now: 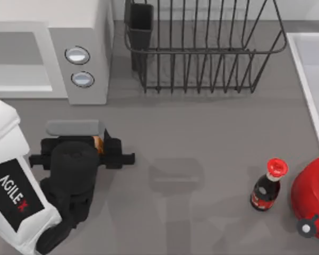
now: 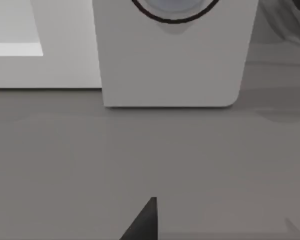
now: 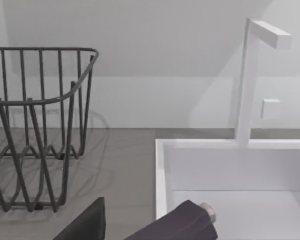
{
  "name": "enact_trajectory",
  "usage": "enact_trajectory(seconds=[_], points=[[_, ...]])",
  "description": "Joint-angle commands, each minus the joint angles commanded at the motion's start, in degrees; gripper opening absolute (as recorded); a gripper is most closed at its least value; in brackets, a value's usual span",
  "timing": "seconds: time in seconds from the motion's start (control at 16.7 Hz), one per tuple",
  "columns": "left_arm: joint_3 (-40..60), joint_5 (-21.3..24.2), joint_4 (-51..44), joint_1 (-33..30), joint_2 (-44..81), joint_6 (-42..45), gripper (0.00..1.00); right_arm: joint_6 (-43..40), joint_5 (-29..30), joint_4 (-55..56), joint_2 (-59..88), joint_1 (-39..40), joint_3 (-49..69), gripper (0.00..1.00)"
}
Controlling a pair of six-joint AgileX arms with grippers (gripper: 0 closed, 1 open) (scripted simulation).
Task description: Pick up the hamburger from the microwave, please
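The white microwave [image 1: 48,48] stands at the back left, with two round knobs [image 1: 77,54] on its grey panel. In the left wrist view the bottom of that panel [image 2: 169,65] is close ahead. My left gripper [image 1: 98,141] hangs just in front of the panel, above the table. An orange sliver of the hamburger [image 1: 98,144] shows between its black fingers, so it looks shut on the bun. One dark fingertip [image 2: 146,220] shows in the left wrist view. My right gripper [image 3: 140,227] is open near a white basin.
A black wire rack [image 1: 201,48] stands at the back centre, right of the microwave. A red-capped dark bottle [image 1: 268,186] and a red round appliance [image 1: 313,202] sit at the front right. A white basin [image 1: 308,69] runs along the right edge, its rim [image 3: 162,170] near my right gripper.
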Motion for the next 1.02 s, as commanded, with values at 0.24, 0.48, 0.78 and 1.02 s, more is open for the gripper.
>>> enact_trajectory(seconds=[0.24,0.48,0.78,1.02], points=[[0.0,0.0,0.0,0.0,0.0,0.0,0.23,0.0,0.0,0.0,0.0,0.0,0.0,1.00],[0.0,0.0,0.0,0.0,0.0,0.0,0.53,0.0,0.0,0.0,0.0,0.0,0.0,1.00],[0.0,0.0,0.0,0.0,0.0,0.0,0.90,0.0,0.0,0.0,0.0,0.0,0.0,1.00],[0.0,0.0,0.0,0.0,0.0,0.0,1.00,0.0,0.0,0.0,0.0,0.0,0.0,1.00]])
